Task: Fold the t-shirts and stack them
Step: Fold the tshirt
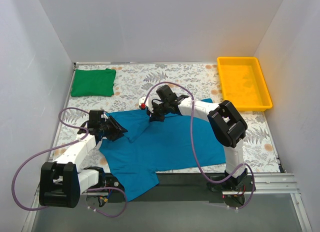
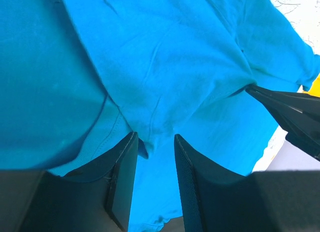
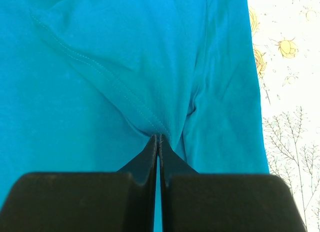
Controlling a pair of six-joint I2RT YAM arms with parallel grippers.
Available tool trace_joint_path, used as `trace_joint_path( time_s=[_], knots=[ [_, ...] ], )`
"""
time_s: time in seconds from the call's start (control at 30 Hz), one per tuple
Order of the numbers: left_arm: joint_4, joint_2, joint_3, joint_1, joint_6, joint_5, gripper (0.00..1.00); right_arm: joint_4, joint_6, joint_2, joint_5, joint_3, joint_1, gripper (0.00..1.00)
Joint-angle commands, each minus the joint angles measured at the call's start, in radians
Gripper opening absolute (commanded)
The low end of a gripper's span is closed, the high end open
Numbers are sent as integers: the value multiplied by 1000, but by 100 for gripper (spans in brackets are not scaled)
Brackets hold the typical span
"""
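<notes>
Black fingers [image 2: 122, 184] of the left tool [image 2: 155, 137] fill the bottom of its wrist view. They stand partly open with a clear gap, and a peak of the teal-blue t-shirt [image 2: 165, 67] dips between their tips; the cloth is not pinched there. The right tool [image 3: 158, 138] is closed tight, its two fingers pressed together on a stitched hem fold of the same shirt, which rises in creases to the tips.

From above, this shirt lies spread over the middle of the floral surface [image 1: 140, 79], one part hanging over the near edge between the arm bases. The left tool sits at its left edge and the right tool at its far edge. The green t-shirt [image 1: 93, 82] lies folded in the far left corner, well apart. A yellow tray [image 1: 220, 74] sits at the far right.
</notes>
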Motion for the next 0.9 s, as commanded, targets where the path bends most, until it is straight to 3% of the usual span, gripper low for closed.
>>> trace_joint_path(
  time_s=[0.0, 0.27, 0.87],
  knots=[
    [3, 9, 18, -5, 16, 0, 34, 13, -16, -44, -46, -10, -1, 1],
    [8, 8, 12, -16, 16, 29, 34, 10, -12, -35, -52, -5, -1, 1],
    [-18, 37, -27, -98, -136, -36, 31, 10, 4, -31, -49, 4, -1, 2]
  ],
)
